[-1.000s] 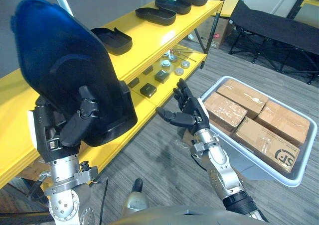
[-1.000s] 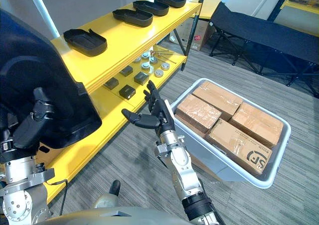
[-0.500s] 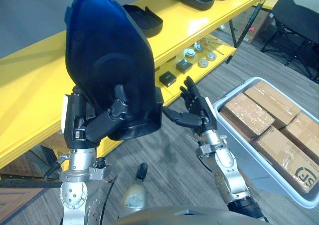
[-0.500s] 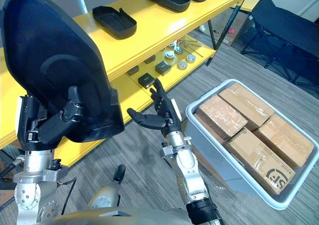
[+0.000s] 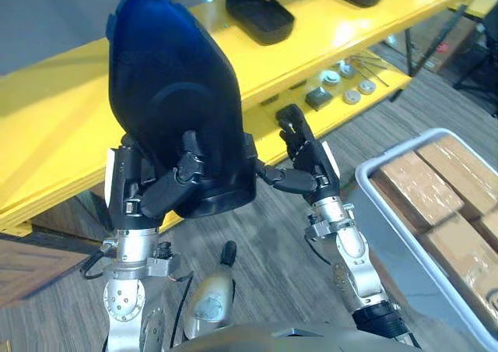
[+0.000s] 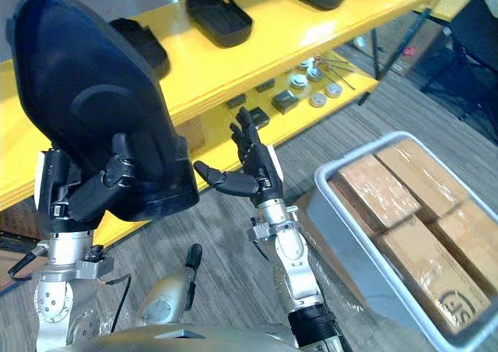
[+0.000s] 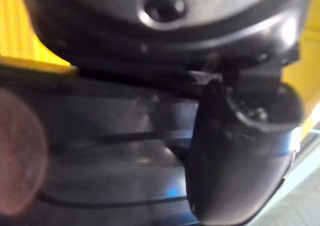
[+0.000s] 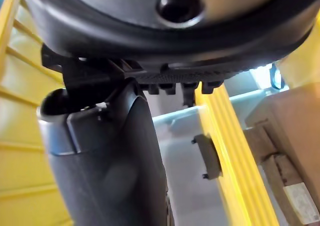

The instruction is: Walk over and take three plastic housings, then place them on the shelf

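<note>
Dark blue-black, shell-shaped plastic housing (image 5: 175,126) stands upright at centre left, its lower edge clasped by the curled left hand (image 5: 167,192) before the yellow shelf's (image 5: 62,142) bare near stretch, while the right hand (image 5: 299,169) spreads wide just beside it, grey box-filled bin (image 6: 342,235) at lower right.

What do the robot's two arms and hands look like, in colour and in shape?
The left arm and right arm are silver-grey metal in rounded segments; the right one has a black section nearer the body. The left hand and right hand are dark, with white panels at their sides.
</note>
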{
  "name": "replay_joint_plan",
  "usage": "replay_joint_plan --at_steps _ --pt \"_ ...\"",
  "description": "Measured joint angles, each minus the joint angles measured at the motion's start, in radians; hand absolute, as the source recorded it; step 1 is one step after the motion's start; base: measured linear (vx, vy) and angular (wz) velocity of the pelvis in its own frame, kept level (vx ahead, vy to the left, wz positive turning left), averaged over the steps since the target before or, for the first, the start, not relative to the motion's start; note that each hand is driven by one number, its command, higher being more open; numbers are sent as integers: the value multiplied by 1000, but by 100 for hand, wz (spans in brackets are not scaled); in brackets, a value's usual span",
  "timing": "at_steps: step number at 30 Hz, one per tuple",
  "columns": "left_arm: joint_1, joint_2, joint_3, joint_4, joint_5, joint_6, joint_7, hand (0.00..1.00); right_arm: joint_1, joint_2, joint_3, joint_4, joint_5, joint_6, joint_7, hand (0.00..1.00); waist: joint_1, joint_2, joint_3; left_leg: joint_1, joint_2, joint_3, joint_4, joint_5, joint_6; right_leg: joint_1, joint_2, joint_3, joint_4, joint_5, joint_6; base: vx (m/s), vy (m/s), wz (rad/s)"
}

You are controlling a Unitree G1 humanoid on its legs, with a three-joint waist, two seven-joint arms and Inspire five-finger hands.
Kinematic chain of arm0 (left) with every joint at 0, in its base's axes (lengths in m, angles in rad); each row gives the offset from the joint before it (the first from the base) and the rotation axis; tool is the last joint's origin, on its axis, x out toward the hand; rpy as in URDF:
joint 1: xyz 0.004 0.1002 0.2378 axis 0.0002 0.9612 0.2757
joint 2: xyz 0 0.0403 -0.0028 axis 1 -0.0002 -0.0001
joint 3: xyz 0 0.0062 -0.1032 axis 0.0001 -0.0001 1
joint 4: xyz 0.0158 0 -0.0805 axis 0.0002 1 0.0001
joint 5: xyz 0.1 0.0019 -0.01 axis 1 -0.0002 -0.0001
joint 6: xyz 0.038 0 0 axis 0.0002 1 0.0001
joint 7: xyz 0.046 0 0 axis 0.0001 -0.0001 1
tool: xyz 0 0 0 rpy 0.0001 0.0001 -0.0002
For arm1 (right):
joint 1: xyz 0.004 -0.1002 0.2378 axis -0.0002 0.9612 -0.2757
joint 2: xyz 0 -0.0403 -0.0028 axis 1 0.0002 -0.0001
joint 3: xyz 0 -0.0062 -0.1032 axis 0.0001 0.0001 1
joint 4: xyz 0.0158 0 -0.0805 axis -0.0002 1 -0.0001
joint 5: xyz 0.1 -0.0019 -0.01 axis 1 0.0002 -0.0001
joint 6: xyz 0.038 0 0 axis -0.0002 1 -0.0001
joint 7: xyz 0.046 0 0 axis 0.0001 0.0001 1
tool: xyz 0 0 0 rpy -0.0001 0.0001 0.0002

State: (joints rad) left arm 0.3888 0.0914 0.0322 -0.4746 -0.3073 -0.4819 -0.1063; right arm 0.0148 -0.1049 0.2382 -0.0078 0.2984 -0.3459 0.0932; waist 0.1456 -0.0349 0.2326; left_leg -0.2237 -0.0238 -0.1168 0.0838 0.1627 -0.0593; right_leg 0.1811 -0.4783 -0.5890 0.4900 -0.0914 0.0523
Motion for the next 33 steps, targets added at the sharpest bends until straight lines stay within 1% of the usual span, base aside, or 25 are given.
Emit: replay_joint_plan --at_steps 1,2,3,4,6,7,8,9,10,11,13,14,15,16,17,18,19,20,22,26,29,30,31,32,33 --pt "-4 8 28 0 5 -7 12 0 -6 2 -3 -2 1 -18 -11 100 6 -1 -1 15 -7 2 -4 -16 11 -43 -19 67 86 104 -26 123 180 52" --pt "-4 11 43 0 5 -10 20 0 -12 3 -6 -2 1 -22 -14 100 6 -1 -1 26 -11 3 -10 -22 18 -58 -22 102 110 166 -24 182 159 46" --pt "-9 20 69 -2 5 -15 52 0 -28 5 -11 -2 0 -30 -13 100 -3 1 -1 53 -18 -3 -27 -32 32 -88 -22 157 174 222 -5 202 107 47" --pt "-27 29 102 -2 6 -15 89 0 -52 14 -10 -2 -1 -40 -12 100 -9 4 1 76 -21 -38 -42 -33 57 -135 -2 187 280 88 24 199 82 48" --pt "-56 28 144 -2 4 -15 123 0 -91 16 -9 -2 -4 -40 -16 100 -13 16 4 115 -23 -63 -59 -37 74 -173 45 181 337 -62 14 173 49 35" --pt "-77 29 165 -1 4 -15 138 0 -119 13 -10 -2 -12 -40 -24 100 -12 25 7 138 -23 -74 -58 -46 83 -186 81 172 324 -115 5 219 62 38" --pt "-113 31 183 -1 4 -15 160 0 -175 -2 -11 -3 -18 -41 -41 100 -15 42 7 163 -21 -98 -55 -58 89 -215 149 181 248 -165 -17 166 22 42" --pt "-131 32 182 0 3 -16 170 0 -198 -13 -12 -5 -19 -41 -49 100 -20 50 6 165 -19 -114 -51 -62 89 -229 178 192 199 -176 -21 171 -31 71" --pt "-169 32 180 5 4 -20 173 0 -242 -30 -19 -9 -21 -46 -71 100 -30 62 -1 165 -17 -151 -51 -69 83 -256 231 243 97 -176 -22 116 -104 100" --pt "-205 34 172 19 4 -26 172 0 -275 -41 -33 -10 -23 -56 -92 100 -44 68 -2 166 -19 -187 -51 -69 83 -285 264 317 18 -168 -10 113 -124 106" --pt "-238 37 163 47 5 -31 170 0 -295 -48 -57 -30 -49 -59 -114 100 -46 68 -3 171 -24 -230 -52 -76 72 -306 283 402 -79 -144 22 121 -178 93" --pt "-239 39 161 55 4 -31 170 0 -297 -49 -66 -40 -52 -59 -117 100 -48 63 -6 174 -28 -243 -53 -80 66 -301 283 408 -108 -137 31 182 -297 94" --pt "-238 47 166 70 4 -30 169 0 -301 -50 -81 -54 -56 -63 -119 100 -46 47 -15 178 -36 -254 -57 -88 53 -277 271 398 -164 -131 41 202 -377 91" --pt "-234 44 180 81 4 -26 167 0 -309 -53 -97 -55 -56 -66 -113 100 -47 34 -24 180 -32 -238 -64 -102 34 -241 273 384 -218 -72 52 177 -347 96" --pt "-229 42 183 81 4 -22 166 0 -310 -57 -108 -56 -56 -72 -111 100 -53 36 -28 182 -17 -214 -66 -107 27 -222 276 360 -235 -31 56 166 -330 102" --pt "-213 33 185 81 4 -21 159 0 -308 -67 -134 -56 -52 -81 -103 100 -60 57 -39 180 30 -157 -68 -99 2 -191 300 319 -262 -13 46 176 -271 79" --pt "-198 26 190 80 4 -20 151 0 -308 -79 -154 -57 -40 -81 -96 100 -47 78 -52 179 71 -115 -71 -90 -27 -166 330 289 -289 -4 30 189 -252 56" --pt "-194 25 190 80 4 -20 147 0 -307 -84 -165 -60 -36 -81 -94 100 -42 82 -56 179 83 -87 -70 -89 -28 -157 340 281 -302 1 24 192 -226 38" --pt "-189 16 173 80 4 -18 125 0 -274 -90 -212 -109 9 -79 -77 100 -56 96 -65 176 112 33 -72 -79 -23 -125 355 226 -319 4 18 147 -164 56" --pt "-180 -8 124 75 45 -14 147 0 -181 -84 -250 -204 67 -77 -51 100 -69 101 -69 189 114 73 -71 -78 -22 -101 354 208 -320 2 16 121 -57 17" --pt "-147 -20 84 65 106 6 181 0 -115 -64 -247 -208 85 -72 -14 100 -72 100 -73 195 99 86 -80 -76 -19 -89 337 207 -321 -10 14 25 22 9" --pt "-134 -21 69 61 144 9 189 0 -85 -48 -248 -209 104 -72 -3 100 -76 94 -76 189 91 86 -101 -72 -9 -89 321 194 -324 -22 16 -33 48 63" --pt "-136 -21 47 61 159 24 178 0 -53 -35 -260 -224 112 -66 0 100 -95 91 -74 138 101 134 -37 -110 0 -83 300 145 -325 -24 18 -50 85 81" --pt "-134 -20 39 61 158 32 168 0 -41 -30 -269 -229 112 -63 0 100 -101 90 -73 112 115 152 7 -117 -7 -83 287 130 -316 -24 18 -64 147 91" --pt "-120 -17 31 62 162 52 150 0 -25 -22 -282 -230 112 -55 0 100 -105 83 -69 67 161 182 97 -122 -22 -76 254 116 -294 -24 18 -63 173 52"
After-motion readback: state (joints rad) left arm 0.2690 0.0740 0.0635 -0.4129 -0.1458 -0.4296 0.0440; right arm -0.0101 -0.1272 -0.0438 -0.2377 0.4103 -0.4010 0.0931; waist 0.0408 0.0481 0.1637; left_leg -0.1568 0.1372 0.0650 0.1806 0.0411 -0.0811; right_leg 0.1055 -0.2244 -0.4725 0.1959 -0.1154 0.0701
